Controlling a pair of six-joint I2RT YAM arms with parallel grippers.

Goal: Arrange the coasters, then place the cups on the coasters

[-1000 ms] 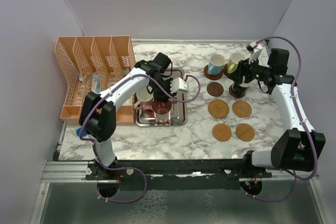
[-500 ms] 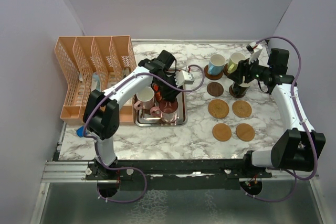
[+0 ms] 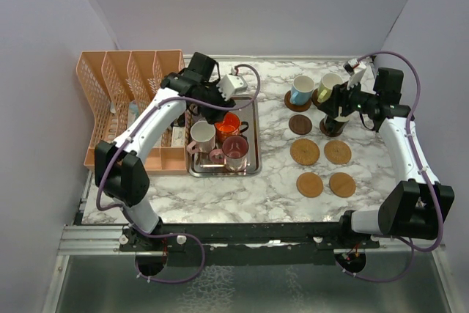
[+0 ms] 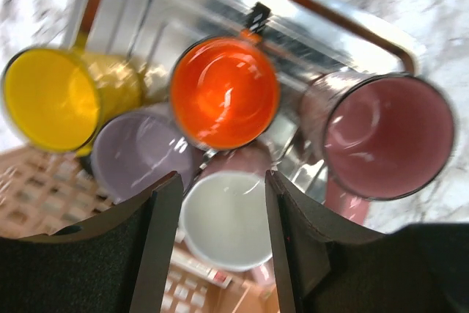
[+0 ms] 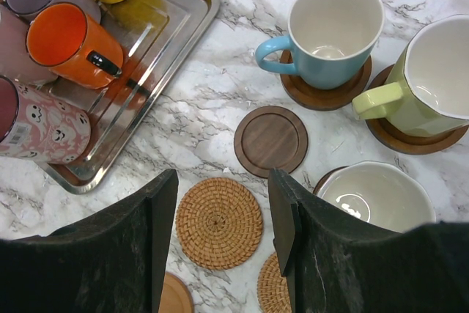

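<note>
Within the last second the left claw [image 3: 212, 99] had drawn back from the lower right part of the steel tray [image 3: 223, 173] to its upper left part, and its fingers had parted. In the left wrist view nothing stood between them. The orange cup [image 3: 229, 126], which the arm covered before, now stood free in the tray among the other cups. So no cup was being carried at this moment, and I judged that the left arm was between two grips.

The right claw [image 5: 221, 177] had not moved. It hung open just above the black cup [image 3: 334, 128], which sat on its coaster at the upper right of the top view. Near it the light blue cup [image 3: 300, 89] also had a coaster. Five coasters [image 3: 304, 152] lay bare, so much of the task remained.

The counter [image 3: 271, 188] was white marble with grey veins. An orange file rack [image 3: 132, 104] stood at its left, and pale lilac walls closed the space.
</note>
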